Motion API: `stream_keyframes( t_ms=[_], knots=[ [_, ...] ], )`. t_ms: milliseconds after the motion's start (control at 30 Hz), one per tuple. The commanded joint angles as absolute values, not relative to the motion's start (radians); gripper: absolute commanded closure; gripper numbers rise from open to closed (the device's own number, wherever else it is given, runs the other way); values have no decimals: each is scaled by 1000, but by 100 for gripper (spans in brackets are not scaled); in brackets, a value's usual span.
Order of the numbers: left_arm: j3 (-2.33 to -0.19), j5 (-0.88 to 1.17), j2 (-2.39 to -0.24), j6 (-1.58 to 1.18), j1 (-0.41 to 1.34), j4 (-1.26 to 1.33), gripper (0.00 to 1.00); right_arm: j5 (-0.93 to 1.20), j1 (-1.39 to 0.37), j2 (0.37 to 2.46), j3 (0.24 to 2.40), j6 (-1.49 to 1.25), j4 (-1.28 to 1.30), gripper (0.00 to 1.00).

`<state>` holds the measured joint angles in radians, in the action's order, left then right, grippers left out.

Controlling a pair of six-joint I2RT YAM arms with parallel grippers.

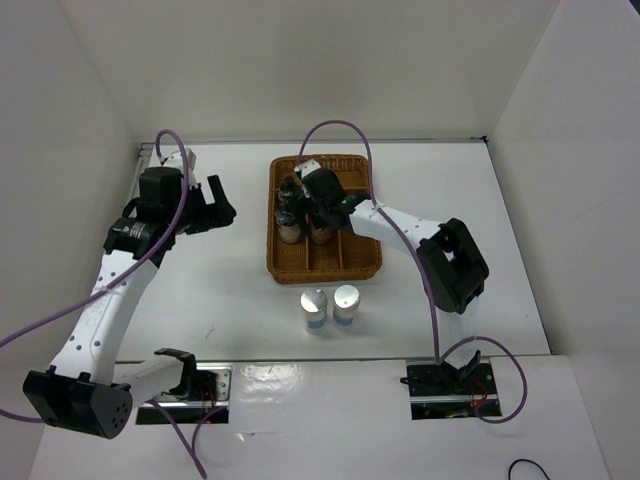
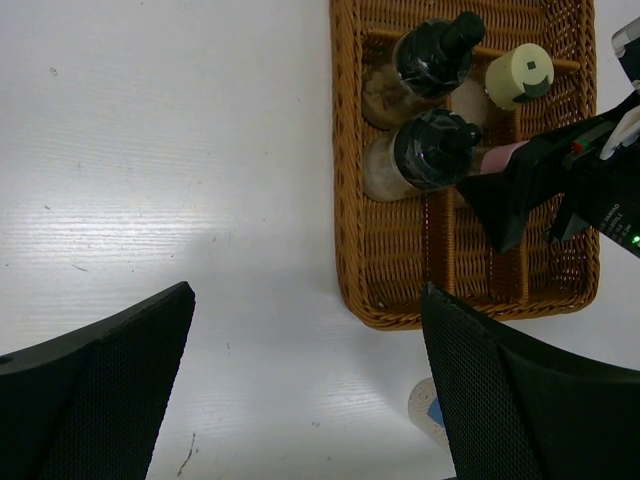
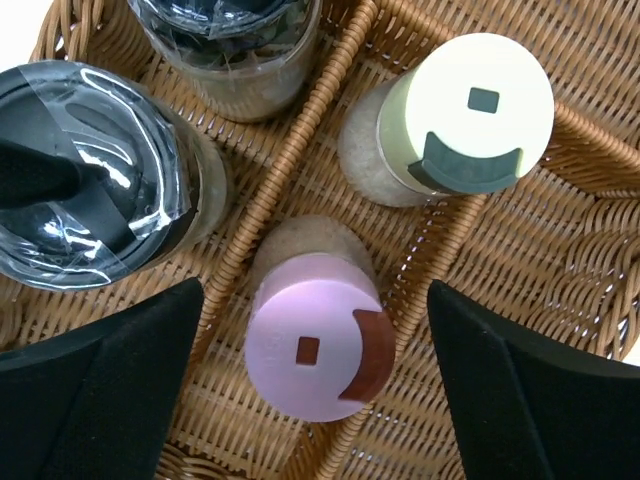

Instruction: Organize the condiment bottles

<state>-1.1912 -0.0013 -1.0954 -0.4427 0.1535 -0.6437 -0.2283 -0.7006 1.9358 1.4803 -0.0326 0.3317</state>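
In the right wrist view the pink-capped shaker (image 3: 310, 350) stands upright in the wicker tray (image 3: 520, 250). My right gripper (image 3: 312, 340) is open around it, with a gap on each side of the cap. Behind it stands the yellow-green-capped shaker (image 3: 480, 110); two black-capped bottles (image 3: 80, 180) (image 3: 225, 40) stand in the neighbouring compartment. Two silver-topped shakers (image 1: 314, 310) (image 1: 346, 305) stand on the table in front of the tray (image 1: 325, 270). My left gripper (image 2: 305, 295) hangs open and empty over bare table left of the tray.
The near ends of the tray's compartments (image 2: 480, 270) hold nothing. White walls close in the table on the left, back and right. The right arm (image 1: 450, 260) reaches over the tray from the right. One silver shaker's edge (image 2: 425, 408) shows by my left gripper's right finger.
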Motion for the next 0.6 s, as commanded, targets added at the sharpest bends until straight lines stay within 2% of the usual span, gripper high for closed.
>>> stream_keyframes(
  t_ms=[0, 133, 300, 433, 567],
  knots=[
    [-1169, 34, -1091, -417, 149, -603, 1, -249, -695, 1861, 1510, -46, 342, 3],
    [-1149, 61, -1100, -417, 149, -584, 1, -238, -695, 1721, 1488, -55, 367, 1],
    [-1115, 83, -1100, -439, 149, -575, 1, -118, -718, 1505, 1409, -43, 413, 1],
    [-1081, 45, -1100, -468, 140, -575, 1, -38, -854, 1346, 1266, 52, 393, 1],
    [-1072, 44, -1118, -468, 140, -575, 1, -52, -1023, 1299, 1175, 12, 435, 1]
  ],
)
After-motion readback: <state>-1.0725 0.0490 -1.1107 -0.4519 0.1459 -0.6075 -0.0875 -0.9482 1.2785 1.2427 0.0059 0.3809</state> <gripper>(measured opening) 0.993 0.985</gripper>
